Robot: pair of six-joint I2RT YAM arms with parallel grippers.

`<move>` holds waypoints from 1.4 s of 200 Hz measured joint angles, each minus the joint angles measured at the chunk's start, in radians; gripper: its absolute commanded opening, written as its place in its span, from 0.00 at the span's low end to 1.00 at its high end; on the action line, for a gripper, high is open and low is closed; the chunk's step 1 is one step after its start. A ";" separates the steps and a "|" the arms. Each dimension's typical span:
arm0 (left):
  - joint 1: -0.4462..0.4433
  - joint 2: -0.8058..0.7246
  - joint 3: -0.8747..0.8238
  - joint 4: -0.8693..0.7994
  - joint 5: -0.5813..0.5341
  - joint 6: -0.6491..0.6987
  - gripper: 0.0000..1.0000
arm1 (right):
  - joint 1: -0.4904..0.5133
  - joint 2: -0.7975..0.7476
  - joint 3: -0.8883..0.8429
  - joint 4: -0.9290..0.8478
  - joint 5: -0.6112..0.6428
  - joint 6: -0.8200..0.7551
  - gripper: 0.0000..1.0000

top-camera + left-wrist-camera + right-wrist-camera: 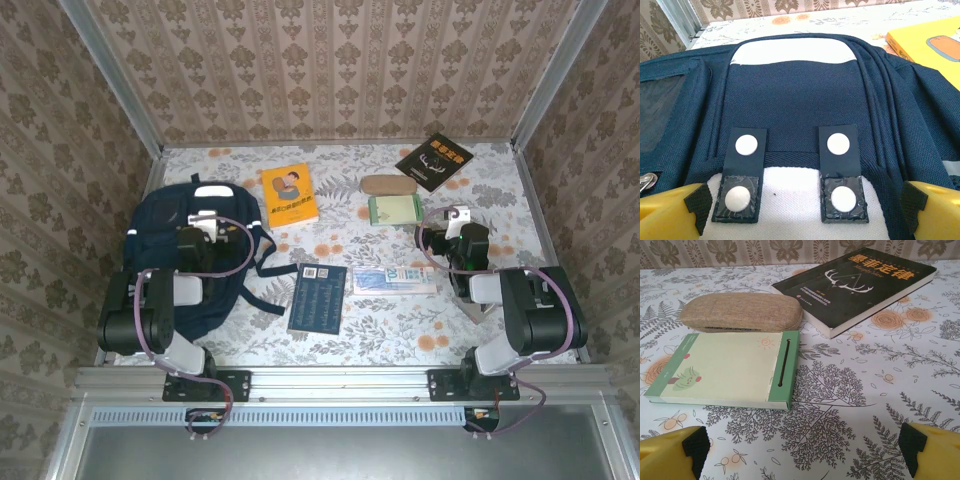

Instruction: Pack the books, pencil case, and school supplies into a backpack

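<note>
My left jaws hang wide open over the backpack (795, 95) at the counter's (390, 330) left edge. My right jaws gape empty near the right edge, facing the pale green box (725, 367), tan case (740, 311) and black book (860, 282).

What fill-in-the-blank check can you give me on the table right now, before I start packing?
1. The left gripper hovers, jaws open, over the navy ____.
2. The book with orange lettering, beside the tan oval case, has a ____ cover.
3. In the top view, the dark navy book lies immediately ____ of the clear light-blue pack.
4. The jaws of the right gripper stand ____.
Missing words: backpack; black; left; open.
</note>
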 measured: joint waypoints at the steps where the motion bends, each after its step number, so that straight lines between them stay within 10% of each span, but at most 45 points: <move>1: 0.000 0.000 0.000 0.000 0.000 0.000 1.00 | 0.000 0.000 0.000 0.000 0.000 0.000 0.99; 200: 0.026 0.000 0.018 -0.012 0.043 -0.001 1.00 | -0.002 0.000 0.000 0.000 0.000 0.000 1.00; 280: 0.037 -0.259 0.449 -0.715 -0.015 -0.195 1.00 | -0.002 -0.150 0.087 -0.237 0.101 0.043 1.00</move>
